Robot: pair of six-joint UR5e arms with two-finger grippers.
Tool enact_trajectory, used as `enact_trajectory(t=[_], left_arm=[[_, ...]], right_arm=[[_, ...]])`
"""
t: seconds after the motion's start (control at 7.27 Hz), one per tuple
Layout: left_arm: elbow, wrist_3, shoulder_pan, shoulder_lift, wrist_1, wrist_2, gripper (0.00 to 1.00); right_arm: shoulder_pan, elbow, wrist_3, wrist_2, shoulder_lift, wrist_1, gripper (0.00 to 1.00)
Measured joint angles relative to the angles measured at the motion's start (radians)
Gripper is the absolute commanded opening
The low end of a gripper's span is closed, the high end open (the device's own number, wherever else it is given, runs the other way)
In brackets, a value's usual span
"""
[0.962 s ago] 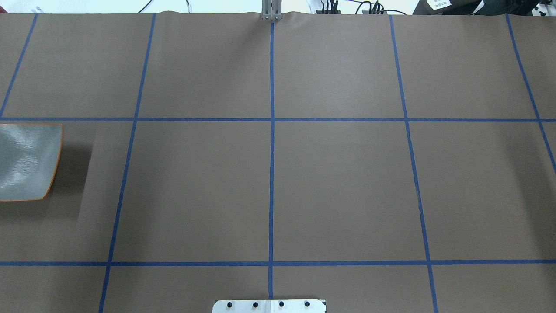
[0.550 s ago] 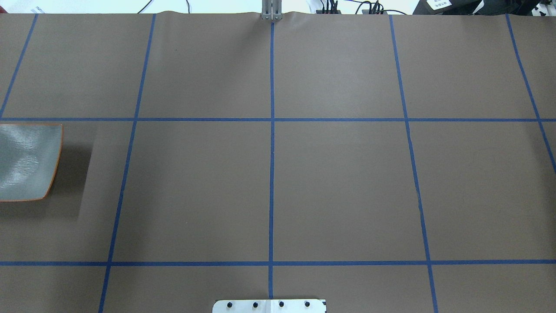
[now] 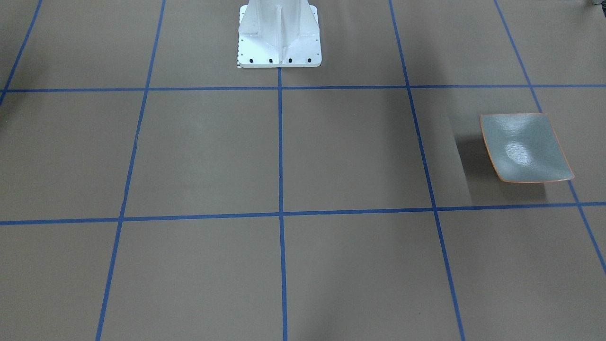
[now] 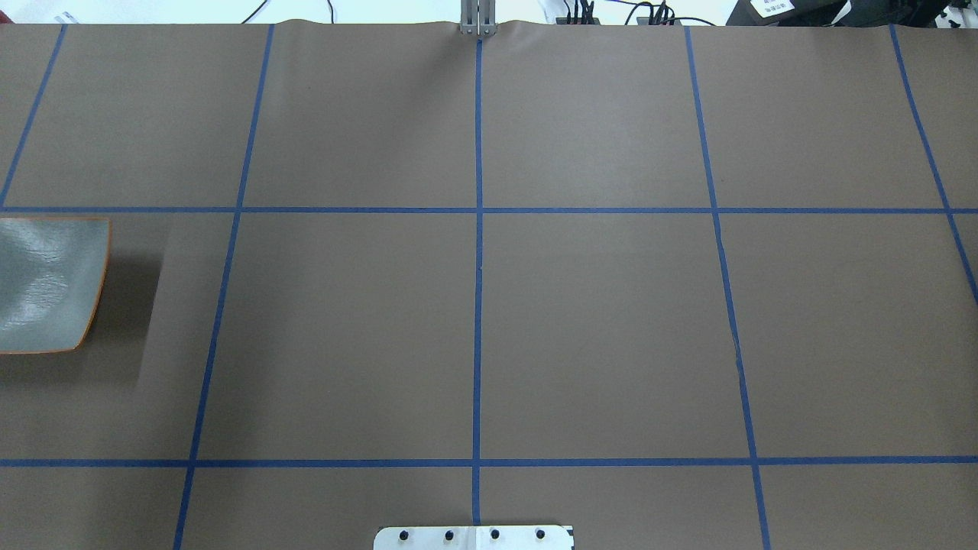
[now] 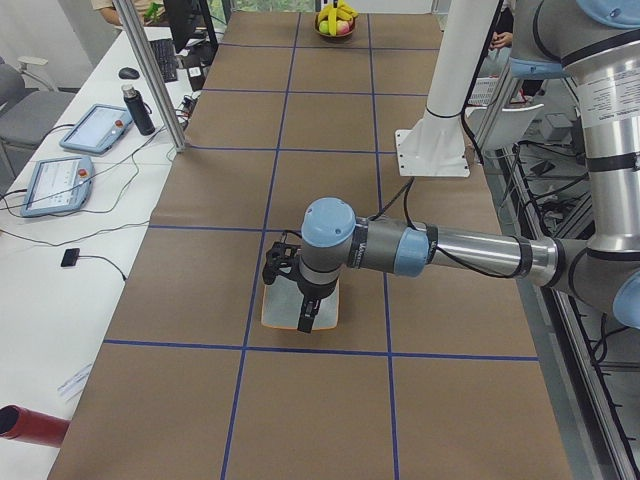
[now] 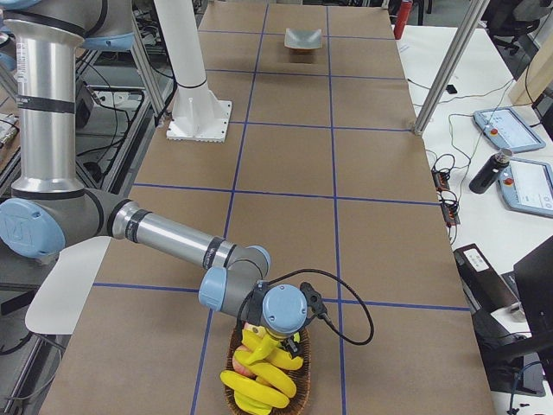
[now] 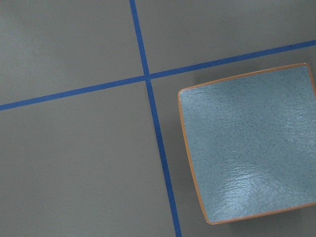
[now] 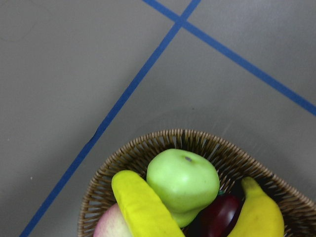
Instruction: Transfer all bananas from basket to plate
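Since both tools only show up in the side cameras, I honestly can't tell if either one is clenched or released. From the left end, the left tool (image 5: 306, 318) hangs pointing down right over the plate (image 5: 272, 312), and they don't touch. From the right end, the right tool (image 6: 290, 343) sits low in the basket (image 6: 232, 393), right up against the bananas (image 6: 259, 380); it hasn't got hold of one.

Every banana I can see is in that wicker basket, piled with a green apple (image 8: 182, 180) and a dark red fruit (image 8: 219, 215). It stands at the right end of the surface (image 4: 611, 328). The grey-green plate with its orange rim is way over by the left edge, just beside a crossing of the blue tape (image 7: 146, 77) lines.
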Motion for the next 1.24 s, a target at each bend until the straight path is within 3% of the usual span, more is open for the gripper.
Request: enact_trajectory(t=[0.27, 0.41, 0.55, 0.96, 1.24], left_arm=[[-0.002, 0.000, 0.000, 0.001, -0.001, 0.000, 1.00], [-0.002, 0.000, 0.000, 0.001, 0.000, 0.000, 1.00], [-0.003, 0.000, -0.001, 0.001, 0.000, 0.000, 1.00], [-0.001, 0.000, -0.001, 0.002, 0.000, 0.000, 1.00], [0.001, 0.000, -0.001, 0.002, 0.000, 0.000, 1.00]], right_arm=[[0.000, 0.000, -0.005, -0.026, -0.005, 0.000, 0.35], [0.000, -0.001, -0.006, -0.040, -0.006, -0.001, 0.12], [0.000, -0.002, -0.007, -0.054, -0.006, -0.001, 0.00], [0.000, 0.022, -0.005, -0.073, -0.003, -0.005, 0.00], [0.000, 0.087, 0.001, -0.070, 0.006, -0.050, 0.00]])
